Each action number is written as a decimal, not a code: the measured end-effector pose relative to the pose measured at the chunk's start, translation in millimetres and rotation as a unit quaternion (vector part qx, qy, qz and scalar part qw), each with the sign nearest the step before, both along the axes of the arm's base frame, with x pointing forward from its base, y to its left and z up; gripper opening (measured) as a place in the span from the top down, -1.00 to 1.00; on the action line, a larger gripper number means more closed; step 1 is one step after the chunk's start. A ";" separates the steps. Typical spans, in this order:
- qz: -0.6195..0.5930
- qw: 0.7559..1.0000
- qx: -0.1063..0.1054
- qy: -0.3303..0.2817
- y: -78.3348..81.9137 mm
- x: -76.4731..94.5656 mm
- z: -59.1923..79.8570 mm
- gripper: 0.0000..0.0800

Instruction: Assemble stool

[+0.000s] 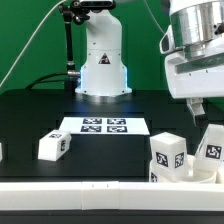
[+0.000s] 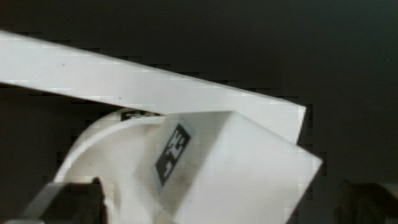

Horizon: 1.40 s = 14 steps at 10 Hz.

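About two thirds done, by the look of it. At the lower right of the exterior view two legs stand upright, close together, seemingly set in the seat. The seat is largely hidden behind the rail that runs along the bottom edge. The third leg lies loose on its side on the dark worktop, at the exterior view's left and well apart from the others. The marker board lies between, at the frame's centre. The gripper hangs at the upper right, above the standing legs and touching neither. Its fingers are dark and partly cut off, but they are wide open, and nothing shows in them. The blurred wrist view shows one tagged leg close up, with what seems to be the seat's curved edge beside it and the rail behind. Whether the standing legs are fully tightened cannot be judged. Left to do: fetch the third leg and fit it into the remaining socket.
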<state>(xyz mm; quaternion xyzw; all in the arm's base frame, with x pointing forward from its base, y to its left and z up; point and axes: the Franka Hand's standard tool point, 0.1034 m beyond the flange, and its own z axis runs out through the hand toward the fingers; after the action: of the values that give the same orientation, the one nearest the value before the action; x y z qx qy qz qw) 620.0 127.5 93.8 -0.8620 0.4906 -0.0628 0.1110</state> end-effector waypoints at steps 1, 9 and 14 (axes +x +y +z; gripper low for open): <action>0.076 0.997 -0.018 -0.010 0.9 0.4 1.2 -0.62; 0.358 0.933 -0.045 -0.008 7.8 -9.7 3.0 -0.62; 0.406 0.913 -0.005 0.048 -3.2 -6.1 3.6 -0.62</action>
<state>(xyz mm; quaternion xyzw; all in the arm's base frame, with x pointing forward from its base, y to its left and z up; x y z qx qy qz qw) 613.9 124.3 97.4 -0.9893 0.1032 0.0265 0.0993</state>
